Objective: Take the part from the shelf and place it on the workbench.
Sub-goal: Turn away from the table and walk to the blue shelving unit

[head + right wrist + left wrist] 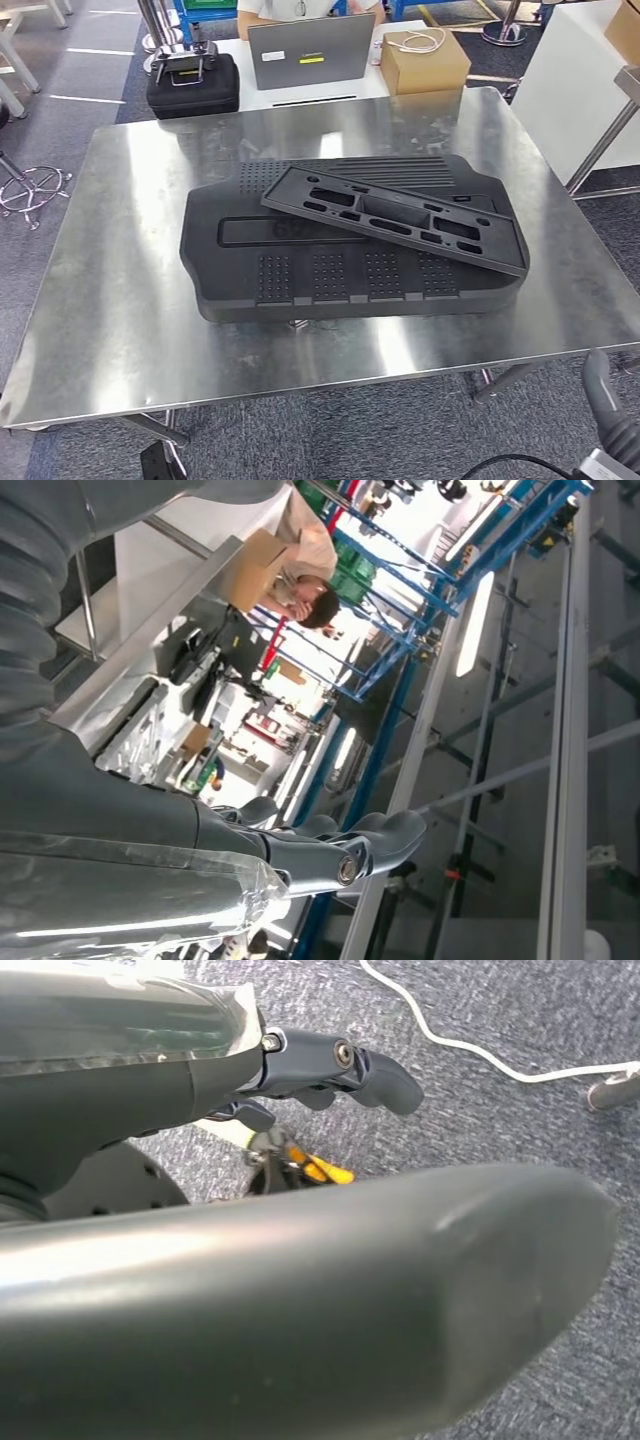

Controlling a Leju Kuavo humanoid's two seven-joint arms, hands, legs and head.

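On top of the shiny metal workbench [113, 300] lies a big black tray [249, 270], flat and wide. The black part [392, 218] rests on the tray, toward its right side, and no hand touches it. Behind the workbench sit a grey laptop [311, 52], a brown box [424, 62] and a black case [192, 85]. The right hand [332, 850] holds nothing, fingers stretched out. The left hand [332, 1070] hangs over the grey floor [490, 1020], fingers out straight, holding nothing.
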